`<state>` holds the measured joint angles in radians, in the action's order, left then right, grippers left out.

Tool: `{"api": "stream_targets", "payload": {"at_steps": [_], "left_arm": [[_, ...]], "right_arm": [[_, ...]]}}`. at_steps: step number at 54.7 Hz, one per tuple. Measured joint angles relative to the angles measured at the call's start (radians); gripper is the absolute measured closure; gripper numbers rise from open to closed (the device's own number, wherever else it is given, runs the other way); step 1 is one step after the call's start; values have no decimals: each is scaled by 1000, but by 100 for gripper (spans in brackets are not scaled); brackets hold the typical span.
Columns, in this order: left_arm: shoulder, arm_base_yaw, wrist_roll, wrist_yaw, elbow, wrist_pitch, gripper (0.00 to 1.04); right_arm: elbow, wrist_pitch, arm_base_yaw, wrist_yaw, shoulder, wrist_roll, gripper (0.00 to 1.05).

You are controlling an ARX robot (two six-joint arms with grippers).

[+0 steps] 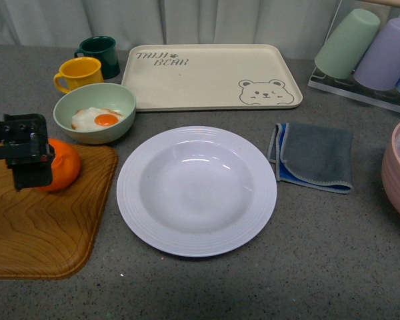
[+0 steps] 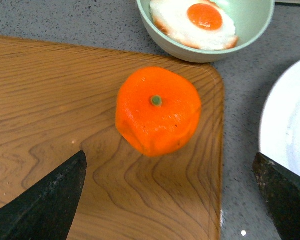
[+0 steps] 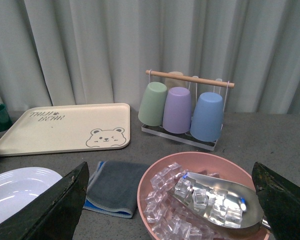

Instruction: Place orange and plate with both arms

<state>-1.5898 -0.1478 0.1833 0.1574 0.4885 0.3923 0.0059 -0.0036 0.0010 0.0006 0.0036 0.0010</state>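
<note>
Wooden tray [image 1: 47, 227] | left gripper [image 2: 169, 165] over orange [image 2: 157, 110], jaws wide | right gripper [image 3: 170, 172] jaws wide

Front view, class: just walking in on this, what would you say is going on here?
The left gripper hangs open over the orange, which sits ungripped near a corner of the wooden tray. The white plate lies empty on the table beside it. The right gripper, also open, hangs above a pink bowl of ice cubes, holding nothing.
</note>
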Motion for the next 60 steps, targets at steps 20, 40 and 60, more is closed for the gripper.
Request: {"api": "stream_targets", "payload": {"at_steps": [20,40,60], "left_arm": [[-201,13,-26,6,157,3,7],[-312,47,-25,27,223,10,7],[-276,23,31,13,192,6,51]], "right_arm": [[0,0,0,0,0,0,9],[0,0,0,0,0,0,9],[0,0,0,0,0,0,9]]}}
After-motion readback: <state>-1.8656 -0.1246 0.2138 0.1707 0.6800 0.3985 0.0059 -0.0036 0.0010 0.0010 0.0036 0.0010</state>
